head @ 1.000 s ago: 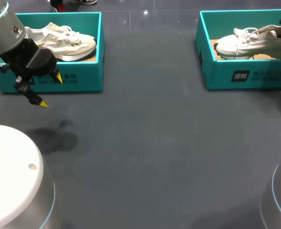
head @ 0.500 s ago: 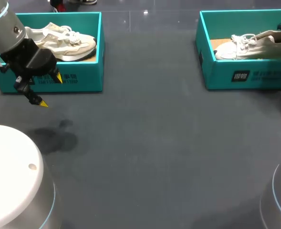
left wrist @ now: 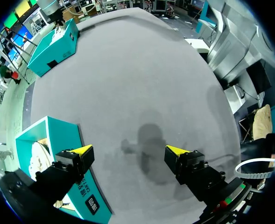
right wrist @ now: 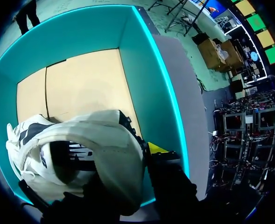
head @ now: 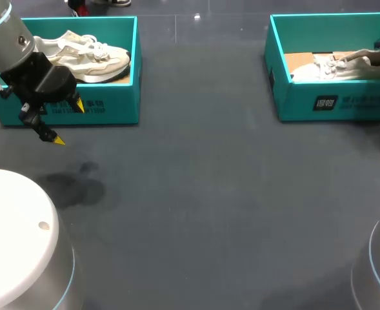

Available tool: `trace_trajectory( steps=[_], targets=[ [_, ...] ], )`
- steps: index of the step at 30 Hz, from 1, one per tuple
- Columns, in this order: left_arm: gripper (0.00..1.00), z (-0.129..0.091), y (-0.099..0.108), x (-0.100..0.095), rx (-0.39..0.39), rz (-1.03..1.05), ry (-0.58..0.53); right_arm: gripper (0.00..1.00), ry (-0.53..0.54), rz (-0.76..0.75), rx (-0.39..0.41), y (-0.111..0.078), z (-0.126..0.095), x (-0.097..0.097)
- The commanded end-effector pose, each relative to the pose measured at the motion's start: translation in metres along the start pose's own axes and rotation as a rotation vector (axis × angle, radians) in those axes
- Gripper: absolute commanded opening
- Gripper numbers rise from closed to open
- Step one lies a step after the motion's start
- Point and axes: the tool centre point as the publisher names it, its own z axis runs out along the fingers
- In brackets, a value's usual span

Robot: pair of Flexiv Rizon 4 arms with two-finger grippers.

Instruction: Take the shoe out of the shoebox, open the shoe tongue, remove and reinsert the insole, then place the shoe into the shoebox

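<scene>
White shoe [head: 335,64] lies low in the right teal shoebox [head: 293,97], heel clasped by our right gripper [right wrist: 144,155]. Our left gripper [head: 68,123], fingers spread and holding nothing, hovers before a second teal box [head: 115,106] holding another shoe [head: 90,57].

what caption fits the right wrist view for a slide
Right pincer holding the white shoe by its heel collar inside the teal shoebox
</scene>
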Motion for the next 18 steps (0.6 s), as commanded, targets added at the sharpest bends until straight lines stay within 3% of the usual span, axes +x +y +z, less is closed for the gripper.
trace_trajectory(
  steps=[1, 18],
  targets=[
    [1.00, -0.001, 0.000, 0.000, -0.002, 0.000, 0.001, 0.00, 0.008, -0.001, -0.001, -0.004, 0.002, 0.000],
    [1.00, -0.001, 0.000, 0.000, -0.002, 0.000, 0.001, 0.00, 0.025, -0.007, 0.032, -0.011, 0.016, 0.013]
  ],
)
